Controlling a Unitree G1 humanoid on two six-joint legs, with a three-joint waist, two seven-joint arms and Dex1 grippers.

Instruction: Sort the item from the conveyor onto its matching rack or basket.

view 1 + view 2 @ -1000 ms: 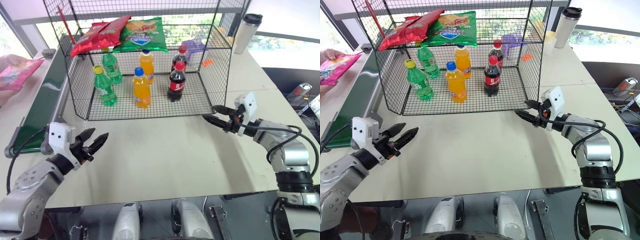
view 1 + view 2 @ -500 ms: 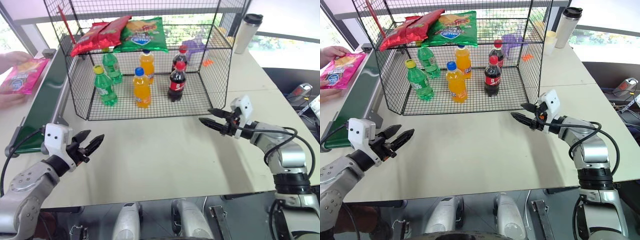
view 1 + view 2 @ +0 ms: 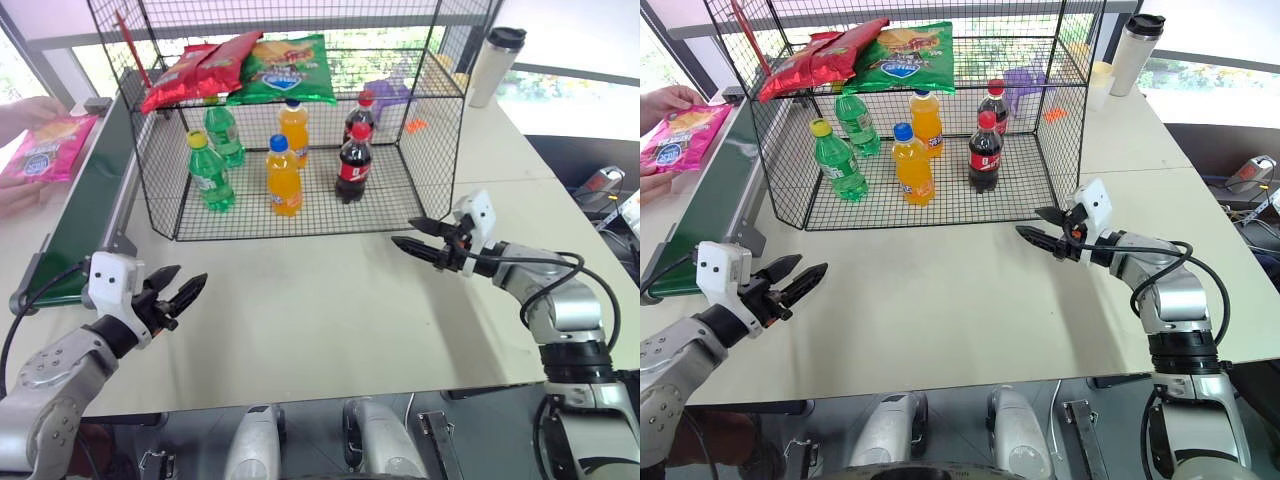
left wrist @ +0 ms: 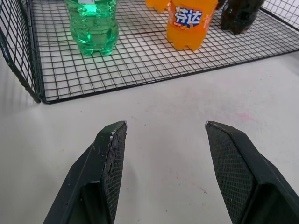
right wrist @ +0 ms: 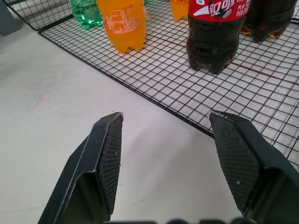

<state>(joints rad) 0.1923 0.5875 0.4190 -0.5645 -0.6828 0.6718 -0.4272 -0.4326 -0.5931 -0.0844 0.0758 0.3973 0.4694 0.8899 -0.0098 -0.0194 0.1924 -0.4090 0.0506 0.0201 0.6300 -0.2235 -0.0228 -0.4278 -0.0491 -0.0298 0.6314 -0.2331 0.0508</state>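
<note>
The pink crisp bag (image 3: pixel 42 147) sits at the far left, beside the green conveyor (image 3: pixel 88 205), held flat between a person's hands (image 3: pixel 22 196); one hand is at its far edge and the other at its near edge. It is well apart from both claws.

The wire cage (image 3: pixel 420 160) stands on the pale worktop (image 3: pixel 330 300) just beside the conveyor. On its upper shelf (image 3: pixel 390 90) lie two red crisp bags (image 3: pixel 195 70) and a green crisp bag (image 3: pixel 285 68), side by side and overlapping a little. On the lower wire floor stand two green bottles (image 3: pixel 208 170), two orange bottles (image 3: pixel 283 177) and two cola bottles (image 3: pixel 353 165), all upright. A steel flask (image 3: pixel 494 66) stands on the worktop past the cage's right corner.

The left claw (image 3: pixel 181 293) hovers over the near left part of the worktop, close to the near end of the conveyor, its fingers spread and holding nothing. The right claw (image 3: pixel 412 234) hovers just in front of the cage's near right corner, pointing left across the worktop, its fingers also spread and empty. In the right wrist view a cola bottle (image 5: pixel 217 35) and an orange bottle (image 5: pixel 122 23) stand on the wire floor just ahead of the fingertips (image 5: pixel 112 140)
</note>
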